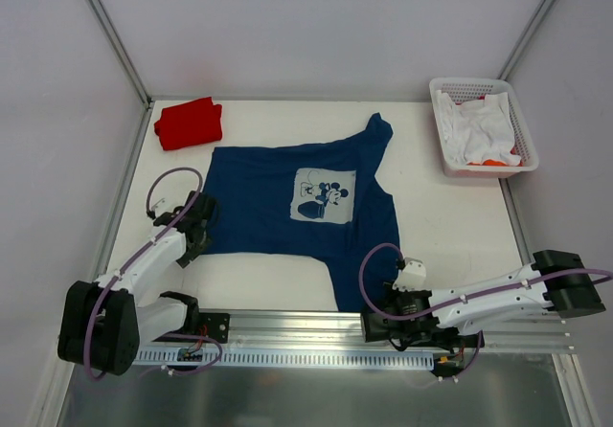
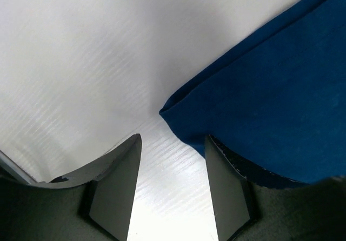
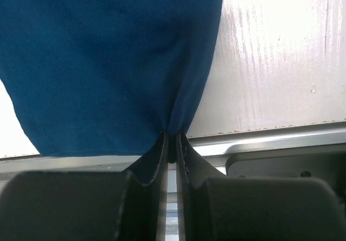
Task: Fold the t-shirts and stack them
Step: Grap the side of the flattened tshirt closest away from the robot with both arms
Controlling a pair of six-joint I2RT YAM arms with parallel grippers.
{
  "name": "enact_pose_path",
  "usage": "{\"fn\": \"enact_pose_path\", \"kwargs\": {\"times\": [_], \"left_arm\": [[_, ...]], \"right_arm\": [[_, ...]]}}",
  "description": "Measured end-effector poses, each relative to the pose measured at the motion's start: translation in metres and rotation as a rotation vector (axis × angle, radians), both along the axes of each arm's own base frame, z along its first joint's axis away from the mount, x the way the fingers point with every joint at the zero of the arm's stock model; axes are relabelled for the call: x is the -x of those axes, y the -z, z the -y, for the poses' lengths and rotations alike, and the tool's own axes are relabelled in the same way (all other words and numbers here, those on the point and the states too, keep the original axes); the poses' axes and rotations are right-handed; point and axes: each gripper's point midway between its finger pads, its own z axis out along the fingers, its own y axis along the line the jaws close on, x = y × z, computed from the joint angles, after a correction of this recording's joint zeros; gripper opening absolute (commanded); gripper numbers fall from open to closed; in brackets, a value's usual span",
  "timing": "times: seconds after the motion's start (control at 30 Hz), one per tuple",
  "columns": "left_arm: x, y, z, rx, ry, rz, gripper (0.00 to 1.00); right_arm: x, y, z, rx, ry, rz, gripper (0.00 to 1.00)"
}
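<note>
On the middle of the white table, navy blue t-shirt spread flat, print up, right gripper pinching its near hem, left gripper parted at its near left corner, holding nothing, folded red t-shirt at far left.

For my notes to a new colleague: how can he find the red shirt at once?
Start at the white table. In its far left corner, beyond the spread navy t-shirt, lies the red t-shirt. It alone is folded small, plain, without print.
</note>
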Motion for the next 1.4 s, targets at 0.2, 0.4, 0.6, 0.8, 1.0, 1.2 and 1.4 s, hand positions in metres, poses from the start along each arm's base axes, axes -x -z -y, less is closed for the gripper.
{"fn": "enact_pose_path", "kwargs": {"times": [0.2,0.4,0.6,0.8,1.0,1.2,1.4], "left_arm": [[-0.008,0.004,-0.002,-0.021,-0.002,0.002,0.50],[-0.016,0.006,-0.001,-0.023,0.003,0.006,0.30],[-0.019,0.004,0.000,-0.025,0.008,0.013,0.02],[-0.020,0.004,0.000,-0.025,0.011,0.015,0.00],[-0.022,0.002,0.001,-0.021,0.012,0.031,0.00],[-0.027,-0.009,0.001,-0.012,0.024,0.085,0.00],[-0.032,-0.024,0.002,-0.001,0.036,0.153,0.00]], "right_arm": [[0.000,0.000,0.000,-0.012,0.001,0.004,0.06],[0.000,0.000,0.000,-0.015,0.001,0.006,0.05],[0.000,0.000,0.000,-0.016,0.001,0.006,0.00],[0.000,0.000,0.000,-0.015,0.000,0.007,0.00],[-0.003,-0.002,0.006,0.016,-0.003,0.024,0.00],[-0.011,-0.013,0.015,0.036,-0.005,0.067,0.00],[-0.020,-0.033,0.021,0.025,0.007,0.116,0.00]]}}
